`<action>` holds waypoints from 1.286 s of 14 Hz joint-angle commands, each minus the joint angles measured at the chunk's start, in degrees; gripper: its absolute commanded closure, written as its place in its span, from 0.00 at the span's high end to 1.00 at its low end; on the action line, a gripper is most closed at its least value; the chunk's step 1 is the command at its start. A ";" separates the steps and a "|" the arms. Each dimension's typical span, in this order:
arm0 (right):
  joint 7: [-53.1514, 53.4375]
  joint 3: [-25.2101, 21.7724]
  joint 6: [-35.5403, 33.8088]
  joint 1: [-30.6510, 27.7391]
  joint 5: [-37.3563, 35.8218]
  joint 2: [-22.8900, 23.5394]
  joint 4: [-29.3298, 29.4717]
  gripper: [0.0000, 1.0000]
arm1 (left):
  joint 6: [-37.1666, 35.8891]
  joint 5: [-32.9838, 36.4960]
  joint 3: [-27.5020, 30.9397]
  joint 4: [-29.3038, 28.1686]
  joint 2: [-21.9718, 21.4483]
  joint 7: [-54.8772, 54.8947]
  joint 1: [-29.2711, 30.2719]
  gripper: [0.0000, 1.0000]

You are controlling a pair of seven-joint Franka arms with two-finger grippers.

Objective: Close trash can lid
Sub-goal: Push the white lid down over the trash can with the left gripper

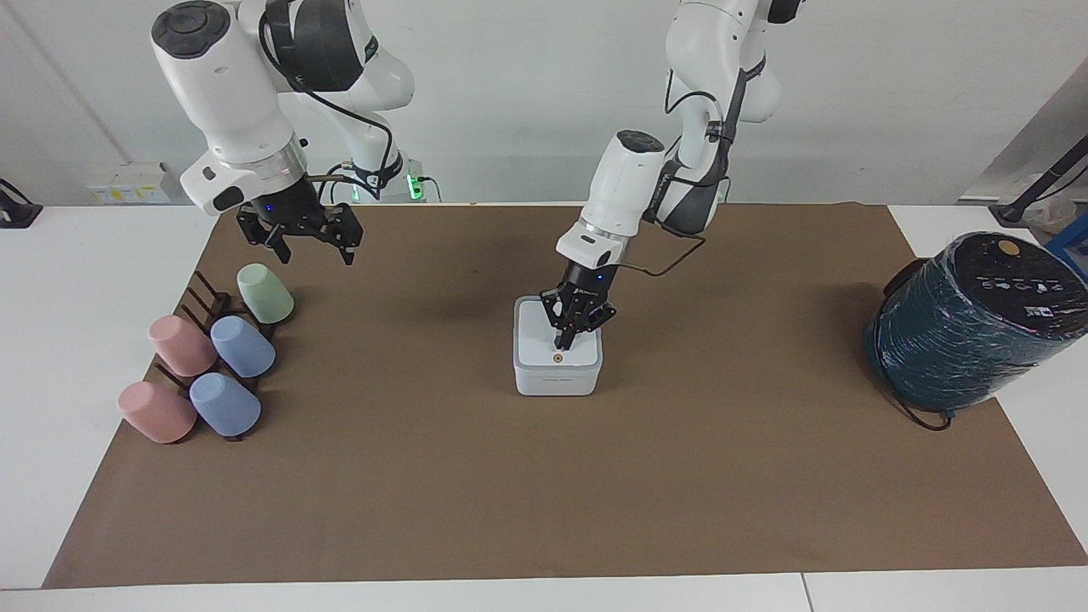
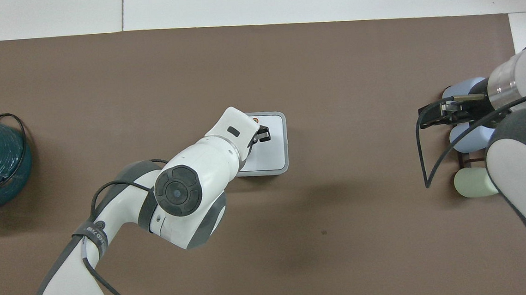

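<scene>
The left gripper (image 1: 563, 343), fingers slightly apart, bears straight down on the lid (image 1: 544, 340) lying flat on the can (image 1: 557, 380), orange dot at 6 o'clock of the tips in the facing view, while the right gripper (image 1: 299, 241) waits spread over the cups (image 1: 242, 344)

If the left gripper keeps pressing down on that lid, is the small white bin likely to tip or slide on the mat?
Tipping looks unlikely: the trash can is squat, cube-shaped and sits flat on the brown mat. The left gripper presses down on the lid, well inside its edges. A sideways push might slide it, since it looks like light plastic.
</scene>
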 commanded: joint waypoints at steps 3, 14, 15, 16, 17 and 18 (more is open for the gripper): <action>-1.48 0.55 0.19 -0.96 0.33 -1.42 -1.45 1.00 | 0.62 -0.38 -0.13 3.44 6.55 3.35 0.42 0.08; -1.57 0.55 0.19 -0.96 0.33 -1.42 -1.45 1.00 | -26.28 -0.12 0.13 16.89 5.24 3.62 0.24 0.08; -1.57 0.55 0.19 -0.96 0.33 -1.42 -1.45 1.00 | -26.37 -0.12 0.14 16.89 5.07 3.62 0.24 0.08; -1.48 0.55 0.27 -0.96 0.33 -1.42 -1.45 1.00 | -27.24 -0.12 0.22 16.98 4.63 3.53 0.24 0.08; -1.57 0.55 0.19 -0.96 0.33 -1.42 -1.45 1.00 | -29.25 -0.12 0.40 17.59 3.67 3.61 0.33 0.08; -1.57 0.55 0.19 -0.96 0.33 -1.42 -1.45 1.00 | -33.36 -0.03 0.75 19.51 2.87 3.88 0.50 0.07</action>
